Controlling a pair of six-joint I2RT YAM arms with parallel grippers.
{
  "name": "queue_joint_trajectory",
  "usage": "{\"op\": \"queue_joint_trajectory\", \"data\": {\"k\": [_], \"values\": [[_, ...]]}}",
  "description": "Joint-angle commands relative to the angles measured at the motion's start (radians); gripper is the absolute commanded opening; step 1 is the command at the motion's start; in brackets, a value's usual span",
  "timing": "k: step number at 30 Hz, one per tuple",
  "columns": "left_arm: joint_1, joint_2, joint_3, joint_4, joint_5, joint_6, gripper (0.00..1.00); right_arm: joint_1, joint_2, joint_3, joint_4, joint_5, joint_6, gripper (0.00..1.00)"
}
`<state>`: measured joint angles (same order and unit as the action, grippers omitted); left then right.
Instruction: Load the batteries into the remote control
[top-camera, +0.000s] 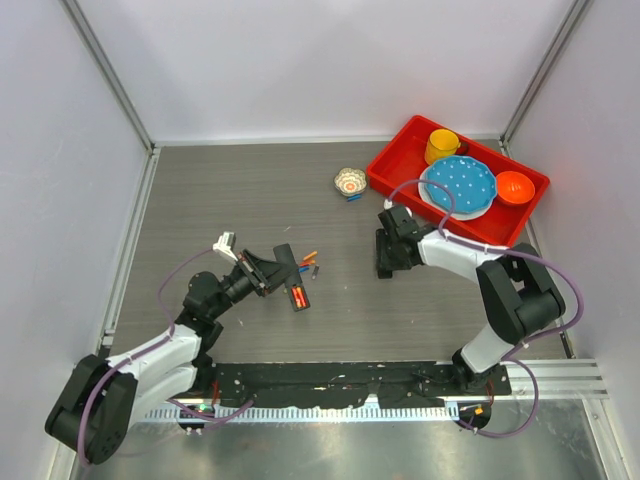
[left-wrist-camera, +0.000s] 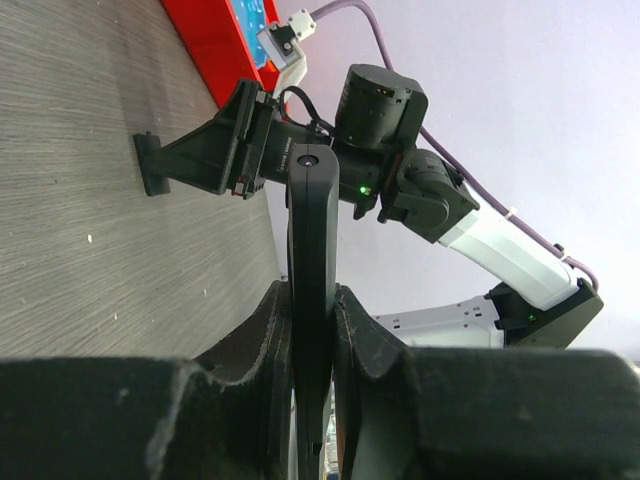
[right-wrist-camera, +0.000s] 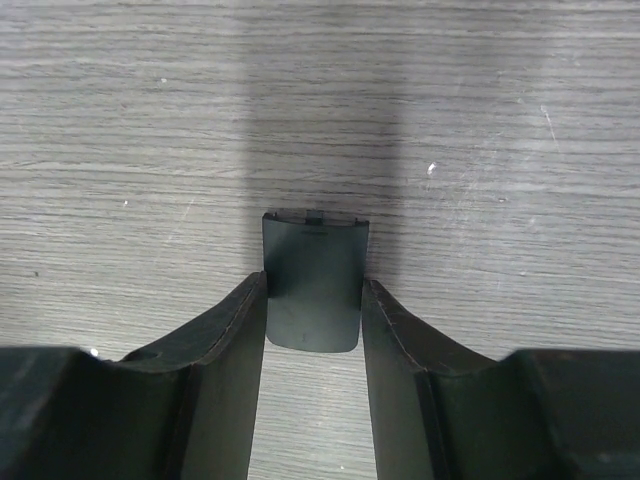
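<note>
Left gripper (left-wrist-camera: 312, 340) clamped shut on the black remote control (top-camera: 293, 282), held tilted above the table (top-camera: 250, 190), red and orange batteries (top-camera: 298, 296) in its recess, loose batteries (top-camera: 309, 262) lying just beside, right gripper (right-wrist-camera: 313, 330) with fingers flanking a flat black battery cover (right-wrist-camera: 313, 270), grip unclear.

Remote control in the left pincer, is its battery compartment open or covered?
Open. In the top view the remote control has no cover over its recess, and red and orange batteries show lying inside it.
</note>
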<state>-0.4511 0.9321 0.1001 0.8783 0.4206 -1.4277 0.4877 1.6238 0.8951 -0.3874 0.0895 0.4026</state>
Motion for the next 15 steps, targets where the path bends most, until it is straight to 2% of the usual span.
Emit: {"op": "queue_joint_trajectory", "data": {"k": [1, 4, 15], "values": [[0.000, 0.007, 0.007, 0.062, 0.017, 0.010, 0.00, 0.005, 0.013, -0.099, 0.073, -0.046, 0.128, 0.39], [-0.001, 0.010, 0.009, 0.064, 0.018, 0.012, 0.00, 0.014, -0.001, -0.094, 0.053, -0.031, 0.105, 0.47], [-0.006, 0.020, 0.007, 0.077, 0.017, 0.010, 0.00, 0.022, -0.027, -0.052, -0.036, 0.007, 0.025, 0.60]]}}
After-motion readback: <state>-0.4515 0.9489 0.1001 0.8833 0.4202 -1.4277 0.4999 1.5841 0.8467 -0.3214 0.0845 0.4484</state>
